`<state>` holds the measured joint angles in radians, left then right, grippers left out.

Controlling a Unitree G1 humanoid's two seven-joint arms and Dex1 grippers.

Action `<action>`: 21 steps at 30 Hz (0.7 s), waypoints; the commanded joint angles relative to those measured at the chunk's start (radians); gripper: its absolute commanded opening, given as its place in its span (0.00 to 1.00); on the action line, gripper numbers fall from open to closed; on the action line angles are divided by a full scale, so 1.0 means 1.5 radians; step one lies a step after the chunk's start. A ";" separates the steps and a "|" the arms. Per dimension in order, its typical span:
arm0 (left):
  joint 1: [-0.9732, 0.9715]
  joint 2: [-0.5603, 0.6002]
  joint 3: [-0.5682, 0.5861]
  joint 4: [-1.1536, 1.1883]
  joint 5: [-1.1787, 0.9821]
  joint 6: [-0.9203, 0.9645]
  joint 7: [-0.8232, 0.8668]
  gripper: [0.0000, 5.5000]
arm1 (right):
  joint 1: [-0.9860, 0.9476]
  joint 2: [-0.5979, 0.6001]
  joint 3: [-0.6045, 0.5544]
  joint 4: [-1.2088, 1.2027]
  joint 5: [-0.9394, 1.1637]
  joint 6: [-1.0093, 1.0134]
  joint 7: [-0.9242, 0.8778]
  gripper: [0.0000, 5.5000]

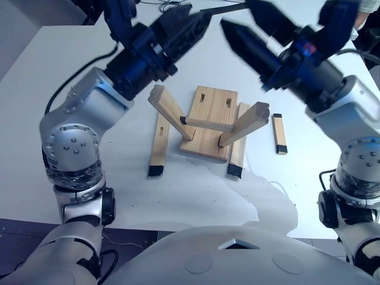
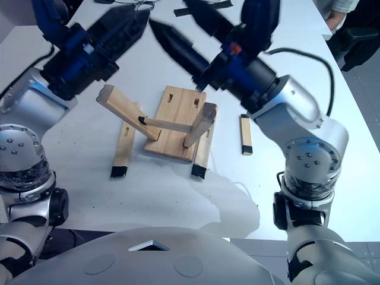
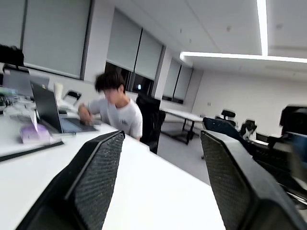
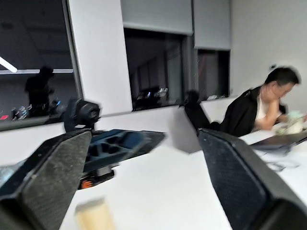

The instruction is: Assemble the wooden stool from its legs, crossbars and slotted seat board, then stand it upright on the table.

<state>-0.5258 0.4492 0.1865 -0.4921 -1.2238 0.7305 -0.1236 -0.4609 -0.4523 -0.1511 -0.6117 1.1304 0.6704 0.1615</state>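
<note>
**A:** Report the position of the stool parts.

**B:** From where I stand, the seat board [image 1: 205,142] lies flat at the middle of the tabletop [image 1: 59,53]. Two slots at its far end show as open holes. Two legs stand in its near end, both tilted. The left standing leg [image 1: 169,110] leans out toward the robot's left. The right standing leg [image 1: 243,123] leans toward its right. A crossbar [image 1: 208,123] joins the two just above the board.

**A:** And the unmounted parts?

**B:** One loose leg [image 1: 159,145] lies flat near the board's left edge, apart from it. A second loose leg [image 1: 237,155] lies close along the right edge, partly under the right standing leg. I cannot tell whether it touches the board. A short bar [image 1: 279,133] with dark ends lies farther right, apart from the rest.

**A:** State the pose of the left arm.

**B:** The elbow sits low at the near left and the forearm angles up and inward. The left hand [image 3: 162,143] hangs in the air over the far left of the board, clear of all the wood. Its fingers [image 3: 96,177] are partly open with nothing between them.

**A:** And the right arm?

**B:** It mirrors the left, with the elbow at the near right and the forearm raised and turned inward. The right hand [image 4: 144,136] hangs above the far right of the board, its tips pointing toward the left hand. It is spread wide and carries nothing.
</note>
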 commanded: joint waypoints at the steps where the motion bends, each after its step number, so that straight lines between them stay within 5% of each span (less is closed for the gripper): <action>1: -0.028 0.076 0.034 0.081 0.109 -0.024 -0.010 0.53 | 0.033 -0.060 -0.033 0.061 -0.104 -0.020 0.015 0.74; 8: 0.124 0.211 -0.130 0.203 0.498 -0.208 -0.162 0.53 | 0.180 -0.117 0.102 0.185 -0.358 -0.077 0.107 0.74; 21: 0.351 0.124 -0.188 0.123 0.570 -0.253 -0.257 0.53 | 0.270 -0.053 0.222 0.223 -0.453 -0.085 0.212 0.74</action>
<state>-0.0400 0.6374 -0.0759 -0.3012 -0.4077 0.3706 -0.4879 -0.0817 -0.5303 0.1578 -0.3048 0.4913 0.5553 0.4598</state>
